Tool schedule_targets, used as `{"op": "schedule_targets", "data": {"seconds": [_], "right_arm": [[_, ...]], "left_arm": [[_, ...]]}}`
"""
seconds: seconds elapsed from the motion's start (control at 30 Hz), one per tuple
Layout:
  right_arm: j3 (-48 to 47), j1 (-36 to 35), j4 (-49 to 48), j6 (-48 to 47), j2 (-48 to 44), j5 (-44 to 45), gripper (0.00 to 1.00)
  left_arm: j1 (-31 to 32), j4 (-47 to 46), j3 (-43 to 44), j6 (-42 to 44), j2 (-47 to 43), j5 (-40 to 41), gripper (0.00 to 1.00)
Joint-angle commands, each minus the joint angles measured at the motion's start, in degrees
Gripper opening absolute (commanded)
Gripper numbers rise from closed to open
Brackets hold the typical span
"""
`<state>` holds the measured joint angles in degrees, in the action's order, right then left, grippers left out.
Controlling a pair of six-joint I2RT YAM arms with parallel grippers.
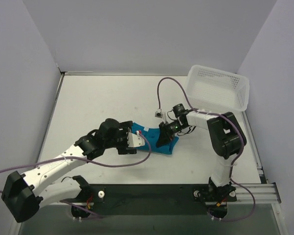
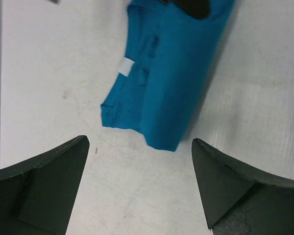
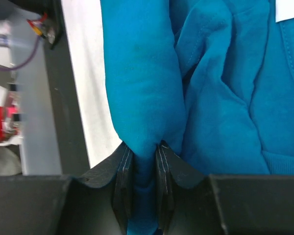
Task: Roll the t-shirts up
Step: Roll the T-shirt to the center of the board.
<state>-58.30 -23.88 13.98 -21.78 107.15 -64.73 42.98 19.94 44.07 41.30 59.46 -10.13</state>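
1. A white matte surface [image 1: 103, 98] spreads under the left claw [image 1: 136, 143] and the right claw [image 1: 162, 139] and reaches well past both.
2. A pale lavender-grey back wall [image 1: 147, 34] rises at the far edge, well ahead of the claws.
3. A left wall [image 1: 19, 98] of the same tint stands well outside the left claw; a right wall [image 1: 279, 63] stands outside the right claw.
4. A black strip [image 1: 152, 192] runs along the near edge, behind both claws.
5. A silver metal rail [image 1: 257, 161] lines the edge outside the right claw.
6. The light is soft and even, with faint shadows. Ahead of the left claw the surface shows light scuffs.
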Motion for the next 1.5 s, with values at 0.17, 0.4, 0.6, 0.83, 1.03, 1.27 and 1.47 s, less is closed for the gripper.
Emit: {"op": "schedule_targets", "data": {"seconds": [0.17,0.4,0.6,0.83,1.03,1.27,1.47], "right_arm": [[-4.27,3.31,5.09,9.20,8.15,-10.15,0.00],[-2.78,6.56,4.31,13.95,10.62,-13.31,0.00],[-2.52,7.79,1.23,17.82,12.64,-15.07,0.00],[-2.60,8.15,-0.53,20.11,14.48,-16.21,0.00],[-2.96,8.23,-0.62,20.99,15.45,-17.18,0.00],[-3.13,8.67,-0.62,21.52,15.72,-17.10,0.00],[-3.74,8.59,0.69,19.94,14.32,-12.73,0.23]], "left_arm": [[11.42,-28.63,-20.60,27.77,0.91,11.62,0.96],[12.48,-38.47,-23.77,34.46,6.19,11.45,0.93],[12.65,-46.47,-25.18,35.96,13.39,13.82,0.92],[12.22,-54.04,-24.12,37.45,24.01,16.89,0.89],[10.63,-57.12,-22.72,39.12,30.43,17.34,0.86],[7.82,-45.64,-16.05,37.90,34.14,16.38,0.61],[5.19,-20.07,-3.16,34.99,35.81,10.23,0.38]]}}
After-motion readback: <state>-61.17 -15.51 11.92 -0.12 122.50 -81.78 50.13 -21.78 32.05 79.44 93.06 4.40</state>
